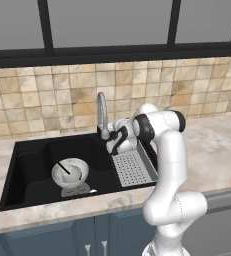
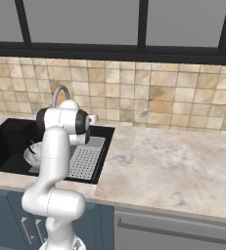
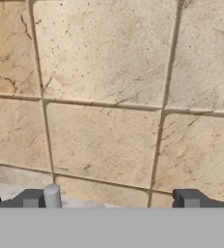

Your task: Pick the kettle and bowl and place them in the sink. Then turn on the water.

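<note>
The black sink holds the whitish bowl on its floor at the front. The silvery kettle seems to rest inside the bowl, its thin black handle slanting up to the left. My gripper hangs open and empty at the foot of the silver gooseneck faucet, to the right of the bowl. In the hand view the fingertips stand wide apart and face the tiled wall, with a small grey post beside the left one. No water is in view at the spout.
A grey perforated drain tray fills the sink's right end, under my forearm. Marble counter stretches to the right. The tiled wall and a dark window frame rise just behind the faucet. My arm hides part of the basin from the right.
</note>
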Robot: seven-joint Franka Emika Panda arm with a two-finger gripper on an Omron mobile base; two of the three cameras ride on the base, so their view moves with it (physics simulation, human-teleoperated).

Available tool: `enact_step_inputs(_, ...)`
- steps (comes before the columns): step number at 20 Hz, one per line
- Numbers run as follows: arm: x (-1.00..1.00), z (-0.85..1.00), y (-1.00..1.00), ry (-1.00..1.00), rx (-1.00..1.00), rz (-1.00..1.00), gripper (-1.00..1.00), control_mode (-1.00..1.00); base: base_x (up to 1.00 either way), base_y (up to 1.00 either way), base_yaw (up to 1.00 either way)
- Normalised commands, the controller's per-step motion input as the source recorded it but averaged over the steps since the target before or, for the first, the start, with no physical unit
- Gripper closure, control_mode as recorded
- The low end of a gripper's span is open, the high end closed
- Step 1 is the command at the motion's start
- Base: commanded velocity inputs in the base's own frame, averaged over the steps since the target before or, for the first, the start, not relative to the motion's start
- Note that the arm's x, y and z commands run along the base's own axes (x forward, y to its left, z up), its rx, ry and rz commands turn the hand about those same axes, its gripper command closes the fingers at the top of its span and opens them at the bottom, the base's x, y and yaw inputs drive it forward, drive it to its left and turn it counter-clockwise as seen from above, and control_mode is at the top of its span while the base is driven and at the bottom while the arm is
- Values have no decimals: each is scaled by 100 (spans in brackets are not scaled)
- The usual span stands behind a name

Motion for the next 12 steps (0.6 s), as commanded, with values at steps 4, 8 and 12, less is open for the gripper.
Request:
enact_step_inputs(4,1,-2,0,0,0,0,-100,-100,0,0,0)
enact_step_inputs(8,0,0,-7,0,3,0,-100,-100,0,0,0)
enact_step_inputs(12,0,0,-22,0,6,0,-100,-100,0,0,0)
